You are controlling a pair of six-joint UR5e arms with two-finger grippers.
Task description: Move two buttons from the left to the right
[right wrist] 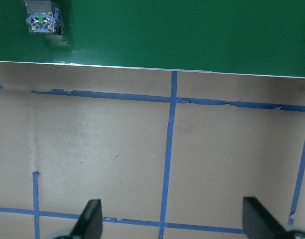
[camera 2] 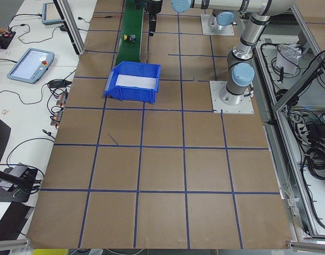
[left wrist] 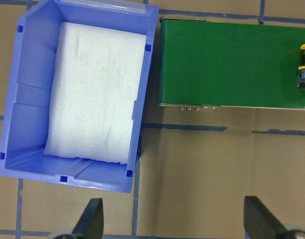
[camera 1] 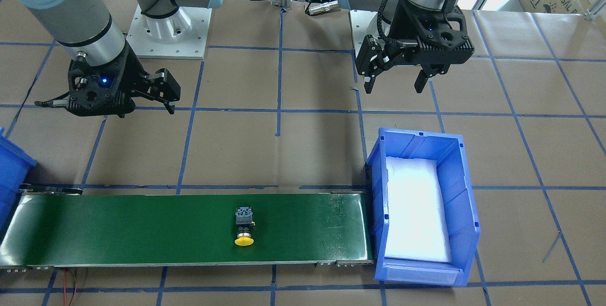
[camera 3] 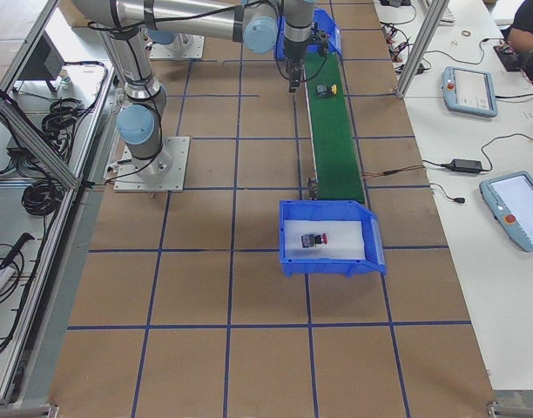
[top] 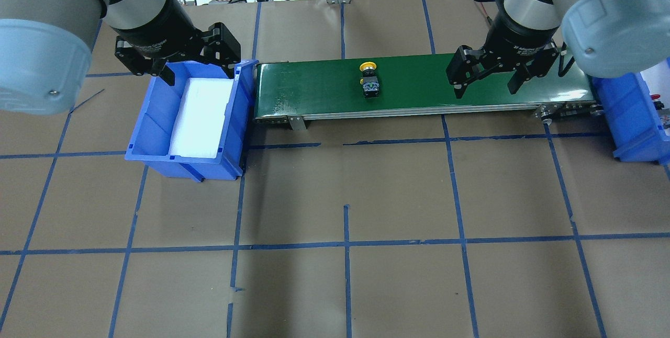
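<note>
The yellow-capped button lies on its side at mid-length of the green conveyor belt, also seen in the front view. The red-capped button rests on the white foam in the right blue bin. My left gripper hangs open and empty near the belt-side edge of the left blue bin, which holds only white foam. My right gripper hovers open and empty over the table, short of the belt's near edge, to the right of the yellow button. In the right wrist view the button's grey body shows at top left.
The brown table carries a grid of blue tape lines. The belt runs between the two bins. Both arm bases stand on metal plates at the table's robot side. Tablets and cables lie on a side bench beyond the belt.
</note>
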